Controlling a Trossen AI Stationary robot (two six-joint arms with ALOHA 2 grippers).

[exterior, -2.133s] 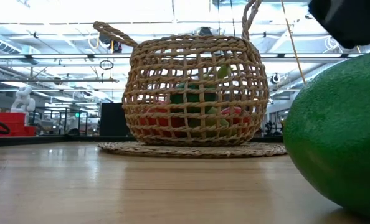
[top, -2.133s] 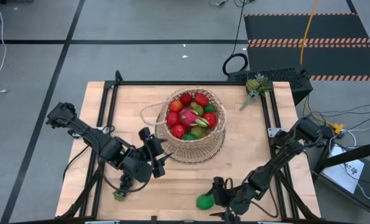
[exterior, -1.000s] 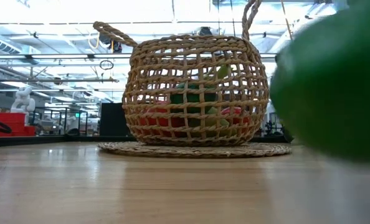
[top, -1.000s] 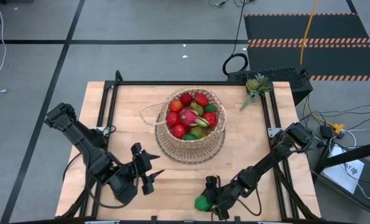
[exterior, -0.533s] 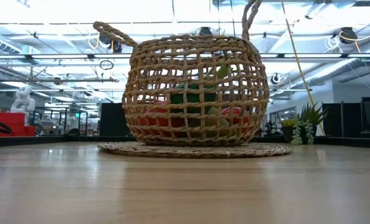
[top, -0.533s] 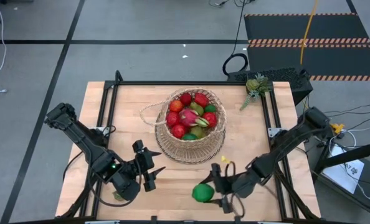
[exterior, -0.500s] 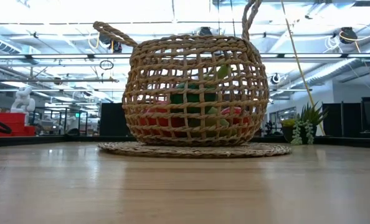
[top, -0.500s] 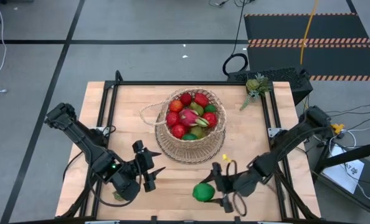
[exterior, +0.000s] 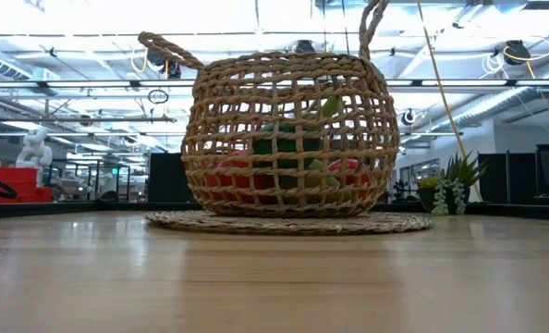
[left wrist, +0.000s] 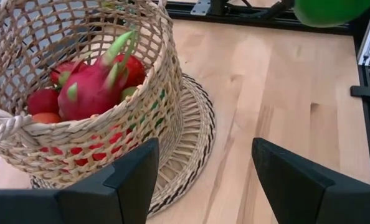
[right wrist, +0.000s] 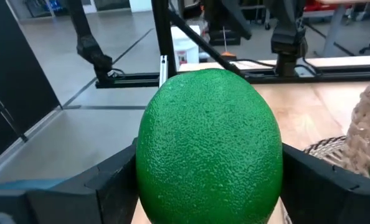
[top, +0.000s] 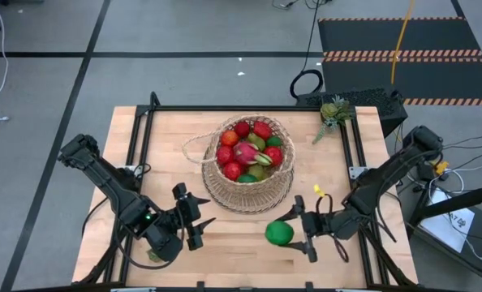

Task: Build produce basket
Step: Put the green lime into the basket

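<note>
The tan woven basket (top: 249, 166) stands on its flat round base mid-table, holding red fruits, green ones and a pink dragon fruit (left wrist: 91, 87). The low view shows it from the side (exterior: 288, 134). A green lime (top: 279, 233) hangs over the table in front of the basket, with my right gripper (top: 294, 233) shut on it. It fills the right wrist view (right wrist: 210, 146). My left gripper (top: 200, 212) hovers open to the basket's near left with nothing between its fingers (left wrist: 203, 155). My right gripper pinches the lime between its two fingers, one on each opposite side (right wrist: 144, 165). The fingers (right wrist: 107, 186) come at it nearly level from the table's right side. The lime is lifted clear of the table.
A small potted succulent (top: 334, 111) stands at the far right corner, inside the black frame rail (top: 355, 154). A small greenish thing (top: 150, 256) lies by the near edge under my left arm. Bare wood lies between the basket and the near edge.
My right gripper has risen from the near edge with the lime and gone toward the far right, closer to the basket, tipping up toward level. The lime has been lifted clear of the table and has left the low view.
</note>
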